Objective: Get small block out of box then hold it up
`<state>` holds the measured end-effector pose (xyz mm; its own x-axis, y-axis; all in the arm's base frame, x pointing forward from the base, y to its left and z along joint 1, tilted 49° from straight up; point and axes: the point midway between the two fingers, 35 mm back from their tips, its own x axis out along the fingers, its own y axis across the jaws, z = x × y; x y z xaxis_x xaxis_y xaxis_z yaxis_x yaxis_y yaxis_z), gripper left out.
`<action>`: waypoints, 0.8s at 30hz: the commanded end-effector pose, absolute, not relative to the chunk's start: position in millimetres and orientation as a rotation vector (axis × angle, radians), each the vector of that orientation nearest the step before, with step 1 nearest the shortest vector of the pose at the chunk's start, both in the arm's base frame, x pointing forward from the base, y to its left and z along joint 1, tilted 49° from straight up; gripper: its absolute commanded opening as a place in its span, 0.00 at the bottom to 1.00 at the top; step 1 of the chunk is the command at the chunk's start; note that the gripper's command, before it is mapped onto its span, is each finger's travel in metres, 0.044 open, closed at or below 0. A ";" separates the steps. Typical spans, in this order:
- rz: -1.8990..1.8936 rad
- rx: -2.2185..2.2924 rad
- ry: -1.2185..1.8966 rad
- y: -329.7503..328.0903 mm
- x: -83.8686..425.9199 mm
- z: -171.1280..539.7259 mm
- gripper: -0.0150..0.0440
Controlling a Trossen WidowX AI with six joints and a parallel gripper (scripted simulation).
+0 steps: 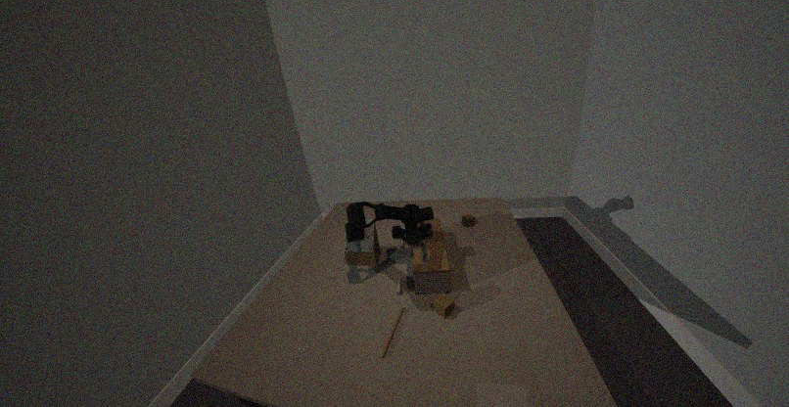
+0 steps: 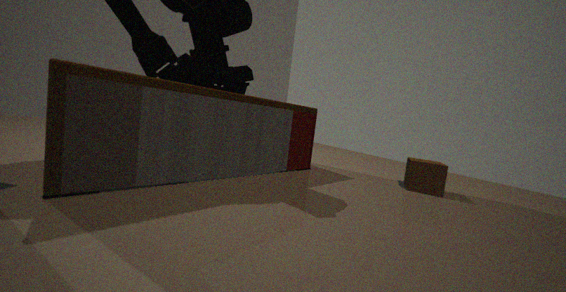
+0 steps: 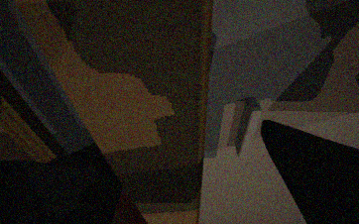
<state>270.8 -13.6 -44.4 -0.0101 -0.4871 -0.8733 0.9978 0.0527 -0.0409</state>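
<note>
The box (image 1: 433, 265) (image 2: 178, 139) (image 3: 125, 109) stands upright on the table, wooden on top, with a grey long side and a red end panel in the exterior view. My gripper (image 1: 415, 242) (image 3: 198, 129) is open and empty, low over or just beside the box's top. In the wrist view one dark finger is at the lower left, on the box's side, and the other is at the right, over the table. The fingertips are hidden behind the box in the exterior view. I cannot make out the small block or the shelf in these dark frames.
A wooden cube (image 2: 425, 177) stands beyond the red end. The top view shows a brown piece (image 1: 468, 220) at the back, a wooden piece (image 1: 442, 305) before the box, a thin stick (image 1: 393, 333), and a small pale upright thing (image 1: 401, 286) beside the box.
</note>
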 end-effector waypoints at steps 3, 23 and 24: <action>-1.380 0.777 0.879 -8.3 270.2 -49.5 0.93; -1.379 0.779 0.880 22.9 267.0 -84.7 0.93; -1.379 0.779 0.880 24.6 266.8 -86.6 0.93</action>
<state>266.6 21.3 -80.2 -0.0064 -0.4824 -0.8759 0.9974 0.0595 -0.0400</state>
